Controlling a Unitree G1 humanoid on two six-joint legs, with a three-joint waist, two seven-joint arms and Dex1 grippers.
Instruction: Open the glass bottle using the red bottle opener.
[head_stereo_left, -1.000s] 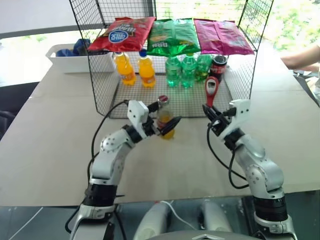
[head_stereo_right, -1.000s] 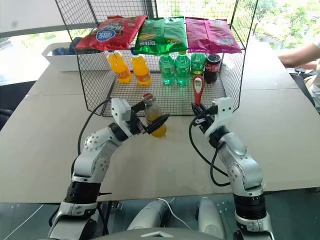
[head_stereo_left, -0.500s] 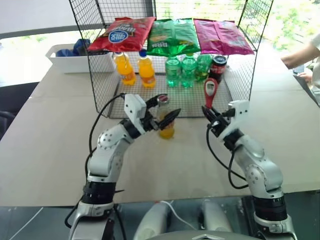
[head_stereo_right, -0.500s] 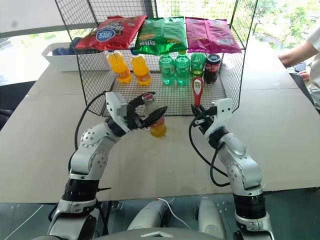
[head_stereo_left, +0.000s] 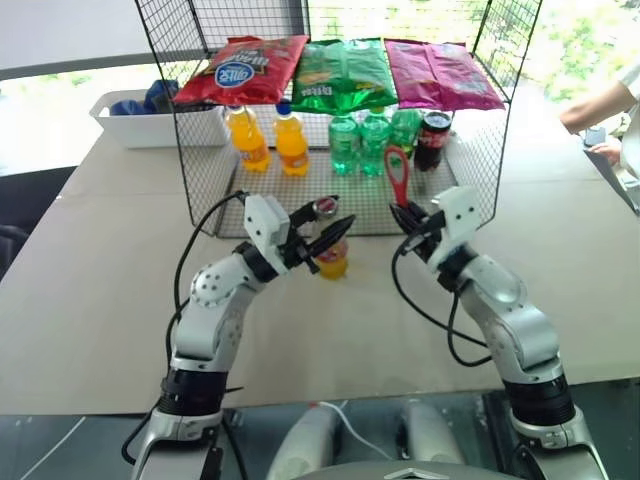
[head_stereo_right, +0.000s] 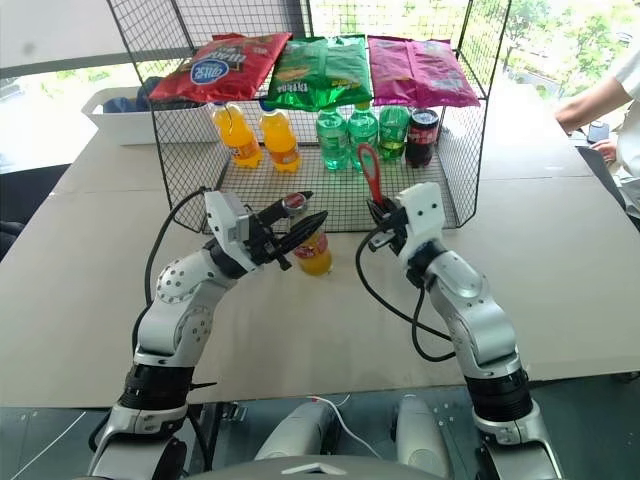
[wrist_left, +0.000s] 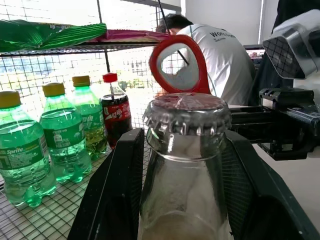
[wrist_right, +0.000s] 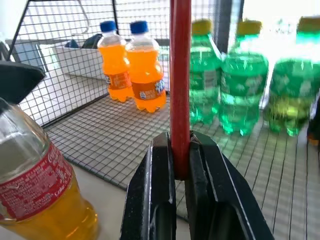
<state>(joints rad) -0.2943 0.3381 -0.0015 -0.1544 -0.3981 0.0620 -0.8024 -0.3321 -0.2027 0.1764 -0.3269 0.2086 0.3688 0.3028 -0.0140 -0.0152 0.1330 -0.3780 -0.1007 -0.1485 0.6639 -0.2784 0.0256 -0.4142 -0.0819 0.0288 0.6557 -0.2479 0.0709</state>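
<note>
I grasp the glass bottle (head_stereo_left: 331, 249) with my left end effector (head_stereo_left: 325, 232); right end effector (head_stereo_right: 382, 213) clenches the red bottle opener (head_stereo_right: 369, 172), next hooking the cap at 9 o'clock.

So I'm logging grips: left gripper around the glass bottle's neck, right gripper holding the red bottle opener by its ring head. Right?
Not quite. The right gripper holds the red bottle opener by its handle, ring head up, as the right wrist view shows. The left gripper is indeed around the glass bottle neck.
</note>
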